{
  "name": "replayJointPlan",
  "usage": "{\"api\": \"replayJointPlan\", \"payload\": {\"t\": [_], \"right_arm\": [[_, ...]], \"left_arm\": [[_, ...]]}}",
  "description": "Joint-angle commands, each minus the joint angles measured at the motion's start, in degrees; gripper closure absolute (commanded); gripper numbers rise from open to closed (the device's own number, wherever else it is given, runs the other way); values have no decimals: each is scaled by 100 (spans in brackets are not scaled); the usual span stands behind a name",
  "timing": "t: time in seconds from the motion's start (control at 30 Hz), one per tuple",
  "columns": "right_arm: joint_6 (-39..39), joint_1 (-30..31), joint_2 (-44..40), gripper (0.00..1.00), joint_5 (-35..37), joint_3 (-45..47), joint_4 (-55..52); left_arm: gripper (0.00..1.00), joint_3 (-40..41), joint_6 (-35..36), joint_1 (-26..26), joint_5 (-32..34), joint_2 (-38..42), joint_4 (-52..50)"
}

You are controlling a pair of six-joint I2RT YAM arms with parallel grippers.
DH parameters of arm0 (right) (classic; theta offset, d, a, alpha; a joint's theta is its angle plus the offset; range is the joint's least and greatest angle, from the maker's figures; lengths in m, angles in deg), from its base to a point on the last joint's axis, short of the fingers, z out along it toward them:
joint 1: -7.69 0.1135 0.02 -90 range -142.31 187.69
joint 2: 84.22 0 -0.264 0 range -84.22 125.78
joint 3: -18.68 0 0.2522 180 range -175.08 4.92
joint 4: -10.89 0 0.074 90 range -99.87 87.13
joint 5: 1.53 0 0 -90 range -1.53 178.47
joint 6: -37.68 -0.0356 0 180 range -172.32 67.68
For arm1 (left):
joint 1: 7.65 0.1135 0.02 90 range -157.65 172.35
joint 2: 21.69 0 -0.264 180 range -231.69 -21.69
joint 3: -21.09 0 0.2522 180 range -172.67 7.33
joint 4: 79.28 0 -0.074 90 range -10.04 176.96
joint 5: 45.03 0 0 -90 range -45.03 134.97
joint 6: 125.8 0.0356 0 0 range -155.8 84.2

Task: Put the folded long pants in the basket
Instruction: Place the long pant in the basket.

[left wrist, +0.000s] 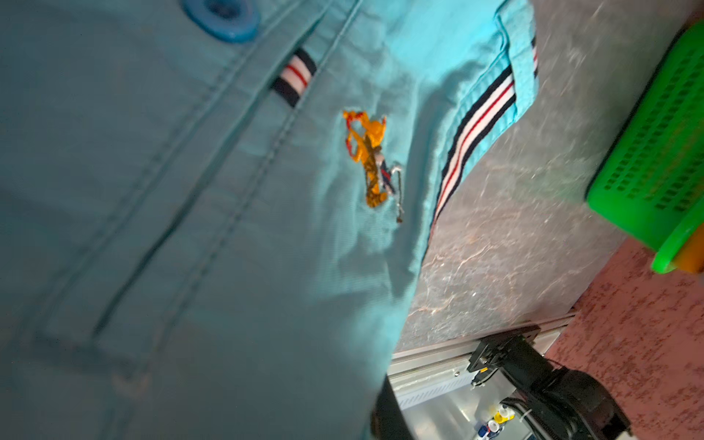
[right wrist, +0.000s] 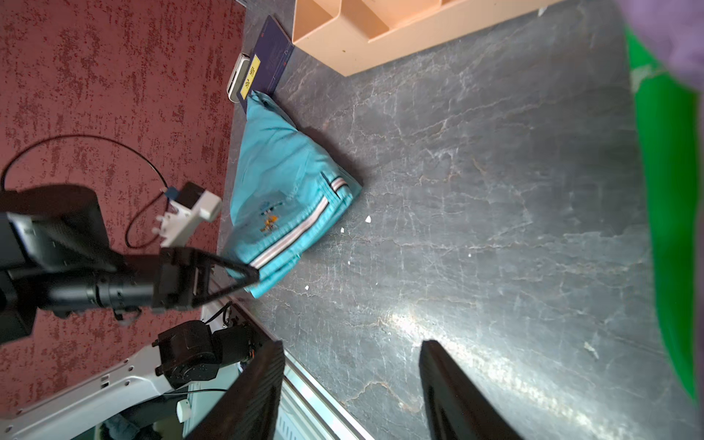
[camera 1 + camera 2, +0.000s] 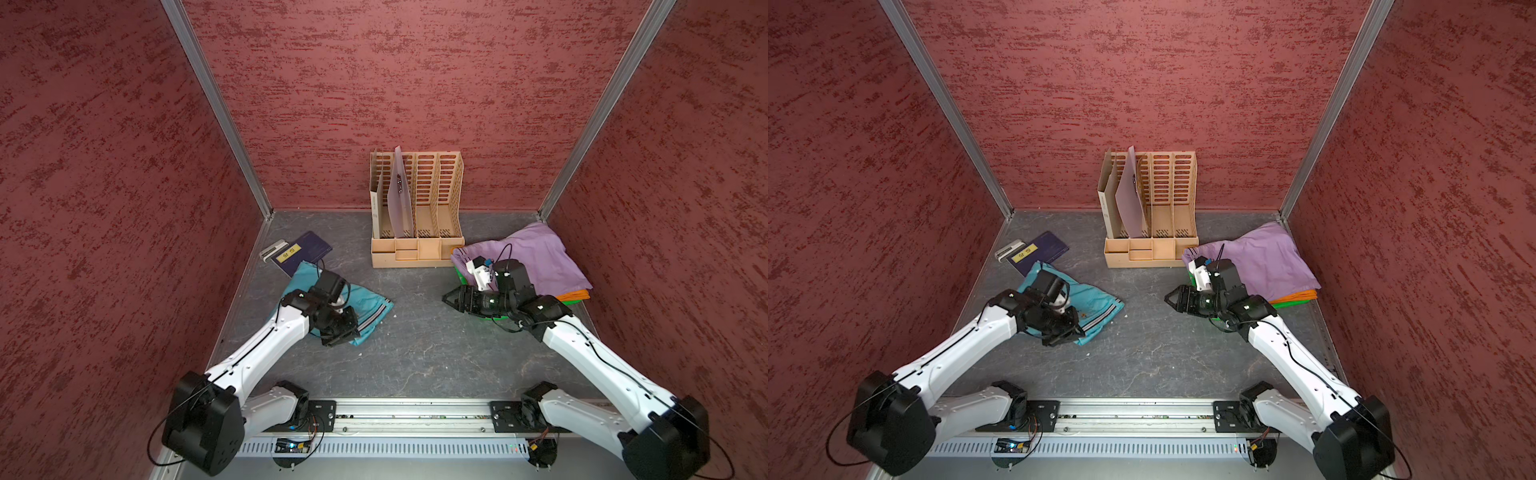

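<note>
The left claw (image 2: 251, 275) is clenched on the turquoise pants (image 3: 368, 305), pinching the folded stack at its edge close to the striped waistband. Around the grip the cloth rises into a slack tent, while its far end lies on the dark worktop (image 3: 415, 345). In the left wrist view the turquoise cloth fills most of the picture, with an orange embroidered emblem and the striped band just past the claw. Beyond the left claw, at the far end of these pants, a dark blue booklet (image 3: 307, 249) lies flat, and the tip of the cloth overlaps its corner.

The right claw (image 3: 448, 298) is released: its two dark fingers (image 2: 259, 392) stand apart with only bare worktop between them. It hangs over the worktop, pointing across toward the left claw, well apart from the turquoise pants. Right behind and beside the right claw sits the green basket (image 1: 655, 152), mostly hidden under the arm in both top views. The lilac pants (image 3: 536, 257) lie on top in the basket, spilling over its rim, and the orange pants (image 3: 575, 296) show as a strip beneath them. A beige file organizer (image 3: 417, 208) stands beyond both claws against the back wall.
</note>
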Motion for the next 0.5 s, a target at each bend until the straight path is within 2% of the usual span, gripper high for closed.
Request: {"api": "replayJointPlan", "payload": {"t": [0.0, 0.03, 0.1, 0.13, 0.2, 0.23, 0.33, 0.47], "right_arm": [[-351, 139, 81, 36, -13, 72, 324], [-393, 157, 79, 36, 35, 119, 349], [-439, 171, 122, 35, 111, 167, 304], [-435, 171, 157, 35, 124, 165, 258], [-416, 171, 165, 35, 192, 175, 197], [-416, 171, 127, 35, 233, 187, 188], [-351, 171, 71, 35, 508, 117, -38], [-182, 173, 114, 34, 912, -59, -468]], "left_arm": [[85, 452, -1369, -882, 322, 243, 1254], [80, 553, -1545, -1181, 298, 190, 1600], [52, 473, -1683, -1595, 248, -102, 1965], [42, 267, -1577, -1776, 213, -303, 2023], [31, -386, -1195, -2044, 310, -660, 1633], [26, -806, -929, -2179, 488, -827, 1273], [25, -1893, -125, -2400, 1141, -1360, 165], [22, -2626, 493, -2512, 1643, -2057, -577]]}}
